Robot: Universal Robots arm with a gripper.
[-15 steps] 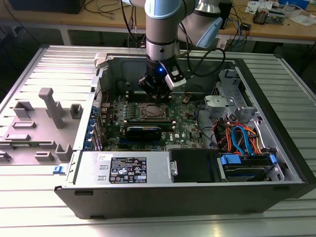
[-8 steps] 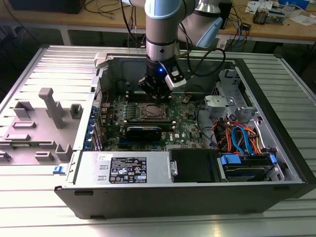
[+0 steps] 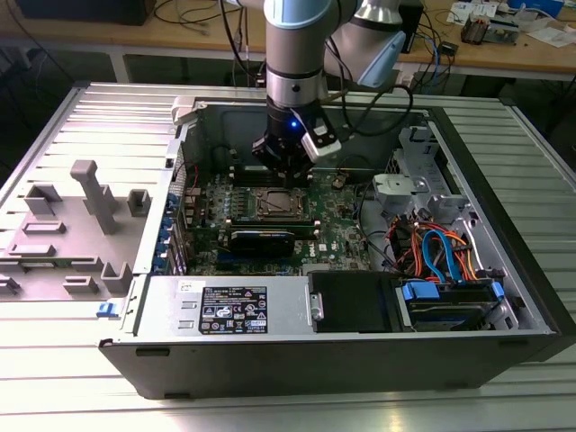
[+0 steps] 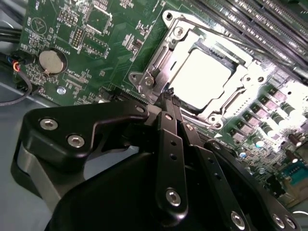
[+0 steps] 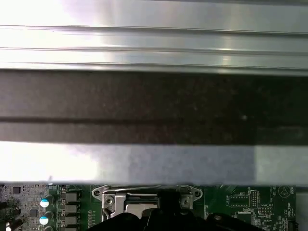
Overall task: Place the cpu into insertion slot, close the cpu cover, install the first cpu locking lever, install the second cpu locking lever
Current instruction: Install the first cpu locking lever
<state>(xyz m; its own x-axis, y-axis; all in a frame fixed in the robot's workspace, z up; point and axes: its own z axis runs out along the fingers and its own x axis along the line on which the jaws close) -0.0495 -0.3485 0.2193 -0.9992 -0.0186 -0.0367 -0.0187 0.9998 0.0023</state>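
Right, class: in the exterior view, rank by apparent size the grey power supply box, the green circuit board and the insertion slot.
1. Green circuit board, partly hidden.
2. Grey power supply box, nearer the camera, so these two are unsure.
3. Insertion slot, clearly smallest.

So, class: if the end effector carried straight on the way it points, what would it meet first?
Probably the silvery metal cpu cover over the socket, near its corner; depth is hard to judge, though the end effector looks close.

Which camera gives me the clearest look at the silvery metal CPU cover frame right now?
The second wrist view: the silvery metal CPU cover frame appears whole, lying flat, a pale square in its window. The exterior view shows it small below the gripper. The first wrist view catches its edge.
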